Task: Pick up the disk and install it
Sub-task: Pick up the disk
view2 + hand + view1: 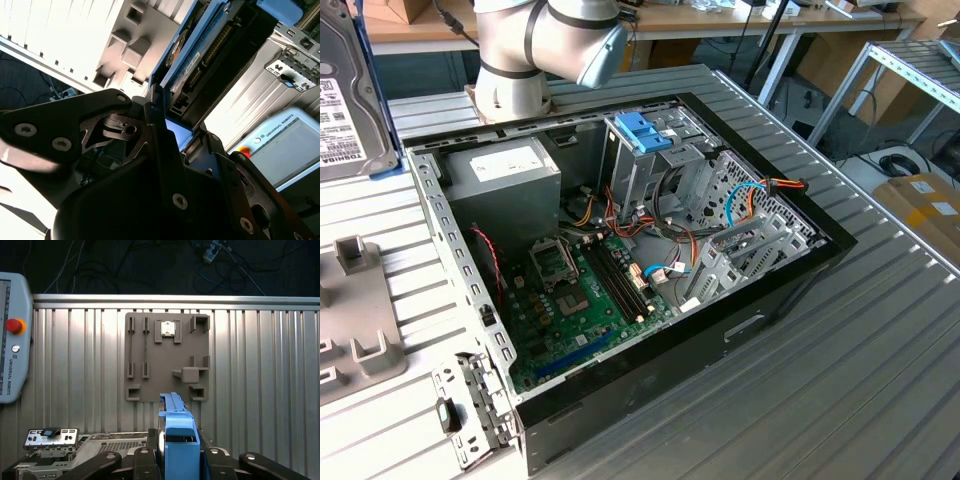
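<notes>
A ribbed silver aluminium table (260, 365) carries everything. Below the claw (177, 460) lies a flat grey plastic fixture plate with raised slots (165, 360). Off to one side of the claw rest a white handheld control pendant with a red button (12, 340), a small perforated metal bracket (50, 437) and an open black computer case (700, 350).

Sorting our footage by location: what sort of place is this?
Probably a robotics lab bench: a robot arm whose gripper holds the disk, an open computer case on a ribbed metal table, workbenches behind.
</notes>
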Controlling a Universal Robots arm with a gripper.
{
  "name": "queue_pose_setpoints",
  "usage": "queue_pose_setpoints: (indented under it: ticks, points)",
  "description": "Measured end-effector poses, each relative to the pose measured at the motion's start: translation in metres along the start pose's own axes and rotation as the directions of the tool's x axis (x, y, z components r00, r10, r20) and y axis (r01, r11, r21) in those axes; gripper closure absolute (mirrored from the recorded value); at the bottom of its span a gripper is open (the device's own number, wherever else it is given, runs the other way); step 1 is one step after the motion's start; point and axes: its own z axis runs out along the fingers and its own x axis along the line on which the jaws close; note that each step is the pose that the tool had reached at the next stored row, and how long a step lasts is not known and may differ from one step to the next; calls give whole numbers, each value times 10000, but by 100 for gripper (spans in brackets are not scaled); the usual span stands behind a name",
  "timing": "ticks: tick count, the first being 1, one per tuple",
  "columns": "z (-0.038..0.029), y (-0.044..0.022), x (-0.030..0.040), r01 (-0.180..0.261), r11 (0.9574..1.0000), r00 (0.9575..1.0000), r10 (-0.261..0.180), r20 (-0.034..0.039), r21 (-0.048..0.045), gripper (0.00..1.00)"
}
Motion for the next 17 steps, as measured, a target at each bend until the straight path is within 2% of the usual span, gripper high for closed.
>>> queue_pose_setpoints:
  ticks: [17]
  points:
    - [-1,-87,-1,0,10000,10000,0,0,0,63]
